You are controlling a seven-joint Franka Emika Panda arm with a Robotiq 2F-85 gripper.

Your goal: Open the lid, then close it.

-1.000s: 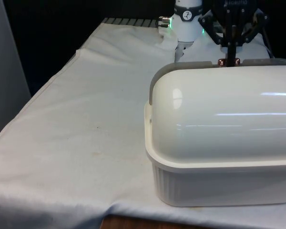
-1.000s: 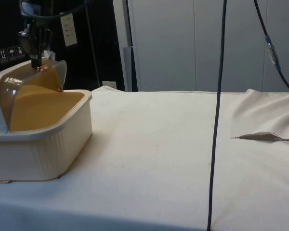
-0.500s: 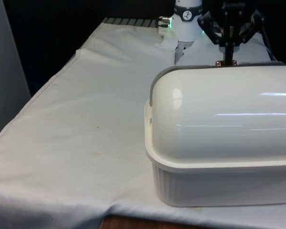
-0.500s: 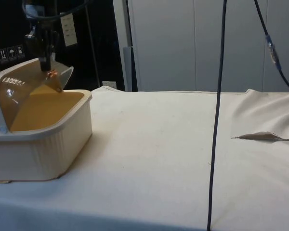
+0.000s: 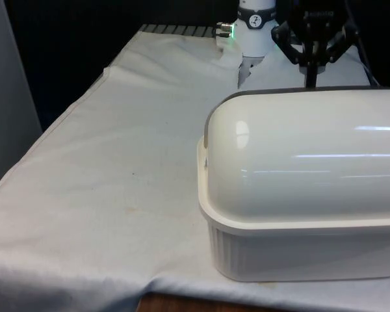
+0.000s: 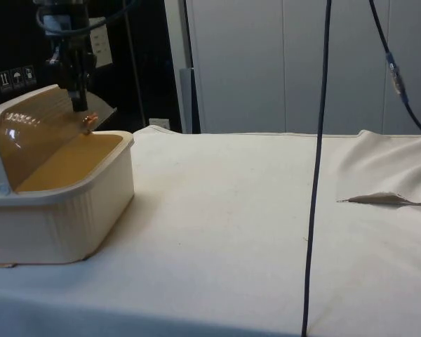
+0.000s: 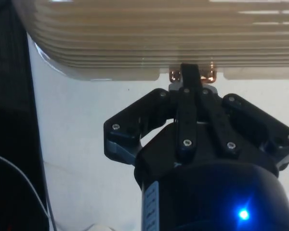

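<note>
my hand (image 6: 82,116), pressed together on the copper handle (image 7: 191,75) at the lid's front edge, has carried the lid (image 6: 42,133) down and forward over the last second; a second ago the edge stood raised above the bread box (image 5: 299,247), and now it hangs lower but still well above the box's front rim. i judge the opening stroke finished and the closing stroke under way, with a good part of the swing to the rim left. the box sits on the worktop (image 5: 117,162) at the front view's right.

views compared: from the front, the white dome hides the amber lid and my grip, leaving my hand (image 5: 310,71) showing above it. the side view gives the lid's tilt and the gap left at the rim. the wrist view shows my hand (image 7: 190,77) clamped on the handle below the ribbed lid (image 7: 159,38).
</note>
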